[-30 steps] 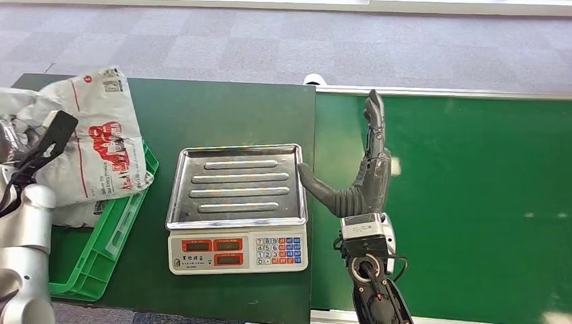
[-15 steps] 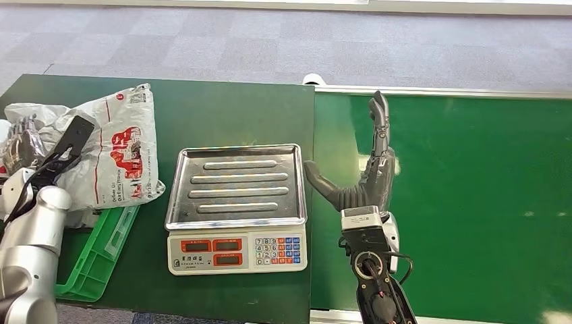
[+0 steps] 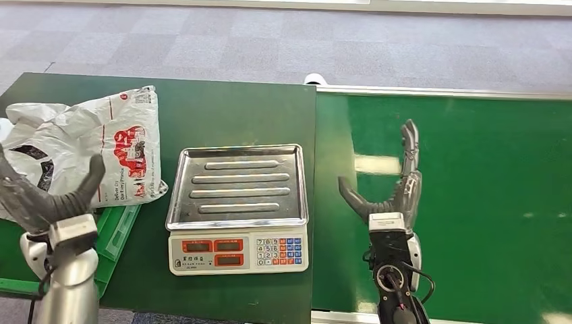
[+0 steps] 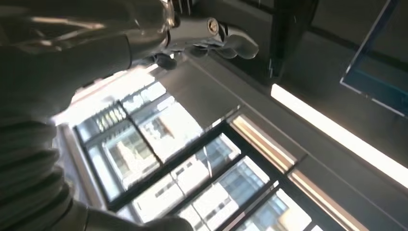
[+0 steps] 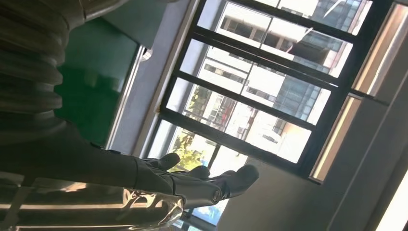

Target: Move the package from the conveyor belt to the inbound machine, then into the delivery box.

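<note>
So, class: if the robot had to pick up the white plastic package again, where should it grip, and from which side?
Probably the package's crumpled end above the green crate, coming from the robot's left. That end looks bunched and loose, giving folds to pinch; the printed face lies flat and smooth. The left robot hand is nearest, with fingers spread and holding nothing.

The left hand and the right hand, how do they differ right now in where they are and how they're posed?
The left hand is raised above the white package and green box, while the right hand is over the green conveyor belt. The left hand's thumb and fingers spread into a wide V; the right hand's fingers point straight ahead with the thumb angled toward the scale. Both are open and hold nothing.
</note>
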Action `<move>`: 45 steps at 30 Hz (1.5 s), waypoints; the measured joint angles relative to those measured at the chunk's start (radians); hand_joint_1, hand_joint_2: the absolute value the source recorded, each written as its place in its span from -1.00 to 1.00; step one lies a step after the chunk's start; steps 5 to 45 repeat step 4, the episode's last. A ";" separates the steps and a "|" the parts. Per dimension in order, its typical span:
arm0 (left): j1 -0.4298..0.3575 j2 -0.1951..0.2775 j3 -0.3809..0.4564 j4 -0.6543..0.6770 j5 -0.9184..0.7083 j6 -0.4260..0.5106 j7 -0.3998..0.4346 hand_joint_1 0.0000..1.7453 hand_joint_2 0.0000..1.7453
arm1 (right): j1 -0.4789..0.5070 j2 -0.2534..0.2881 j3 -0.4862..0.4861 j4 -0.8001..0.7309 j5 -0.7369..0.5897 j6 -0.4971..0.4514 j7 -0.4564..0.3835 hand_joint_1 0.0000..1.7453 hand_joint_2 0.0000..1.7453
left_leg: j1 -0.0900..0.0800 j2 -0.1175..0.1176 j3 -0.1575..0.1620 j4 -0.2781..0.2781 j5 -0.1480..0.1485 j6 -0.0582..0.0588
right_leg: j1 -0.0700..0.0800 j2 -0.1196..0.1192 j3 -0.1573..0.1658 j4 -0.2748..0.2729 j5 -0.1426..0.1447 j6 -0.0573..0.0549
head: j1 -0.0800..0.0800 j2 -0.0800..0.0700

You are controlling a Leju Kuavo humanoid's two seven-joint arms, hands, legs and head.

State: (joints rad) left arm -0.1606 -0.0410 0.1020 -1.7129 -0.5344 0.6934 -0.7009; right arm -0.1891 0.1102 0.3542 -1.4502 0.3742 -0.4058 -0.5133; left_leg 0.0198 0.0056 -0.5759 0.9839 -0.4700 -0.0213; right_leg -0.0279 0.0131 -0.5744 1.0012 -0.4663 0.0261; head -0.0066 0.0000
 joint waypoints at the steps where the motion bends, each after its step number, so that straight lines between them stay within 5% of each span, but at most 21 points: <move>1: 0.042 -0.016 -0.027 -0.042 0.003 0.001 -0.001 -1.00 1.00 | 0.015 -0.010 -0.007 0.004 -0.010 -0.007 -0.001 -1.00 1.00 | 0.000 0.000 0.000 0.000 -0.001 0.000 | 0.000 0.000 0.000 0.000 0.000 0.000 | 0.000 0.000; 4: 0.135 -0.030 -0.113 -0.103 0.101 -0.013 -0.001 -1.00 1.00 | 0.065 -0.023 -0.035 0.012 -0.004 -0.004 -0.002 -1.00 1.00 | 0.000 0.000 0.001 0.000 -0.001 0.001 | 0.000 0.000 0.000 0.000 -0.001 0.001 | 0.000 0.000; 45: 0.135 -0.030 -0.113 -0.103 0.101 -0.013 -0.001 -1.00 1.00 | 0.065 -0.023 -0.035 0.012 -0.004 -0.004 -0.002 -1.00 1.00 | 0.000 0.000 0.001 0.000 -0.001 0.001 | 0.000 0.000 0.000 0.000 -0.001 0.001 | 0.000 0.000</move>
